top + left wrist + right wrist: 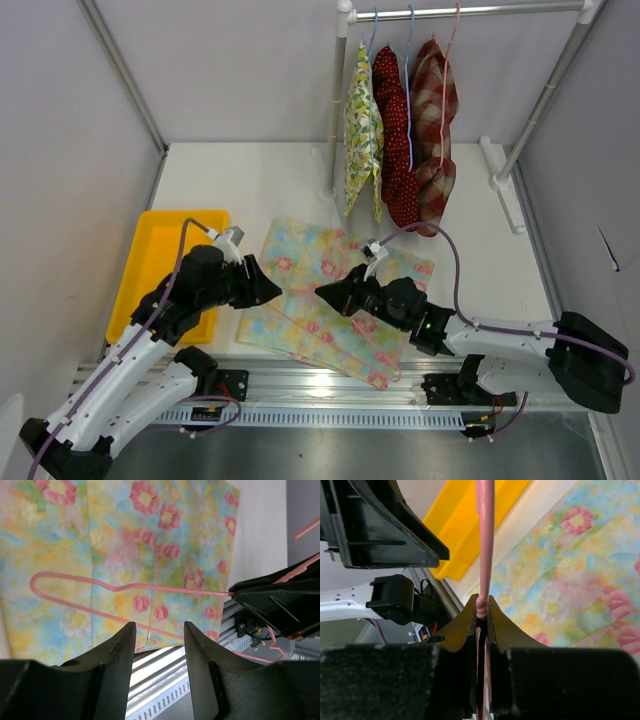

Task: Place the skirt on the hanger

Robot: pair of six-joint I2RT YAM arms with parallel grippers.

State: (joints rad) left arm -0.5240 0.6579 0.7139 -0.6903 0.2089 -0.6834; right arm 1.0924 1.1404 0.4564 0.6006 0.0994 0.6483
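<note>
Right gripper (pixel 482 611): jaws closed tight on the wire of a pink hanger (pixel 125 587), pinching it near the middle of the frame. Left gripper (pixel 159 627): jaws parted with a clear gap and nothing clamped. The hanger's lower wire crosses the view just beyond its fingertips (contact cannot be confirmed).

The hanger reaches from the right gripper toward the left one, spanning the space between them above the skirt (pixel 305 255). The skirt lies flat on the bench (pixel 250 180) directly beneath both grippers and spreads past them on the far side.

Skirt fabric: matte, pastel yellow, blue and green with pink flowers, with a straight seam or fold running through it. Hanger: thin smooth wire, rounded at the shoulder, with a shallow dip along the upper run.

A yellow tray (pixel 150 255), rigid and rectangular, sits outboard of the left gripper. Beyond the right gripper, three patterned garments (pixel 395 130) hang from a rail (pixel 470 12).
</note>
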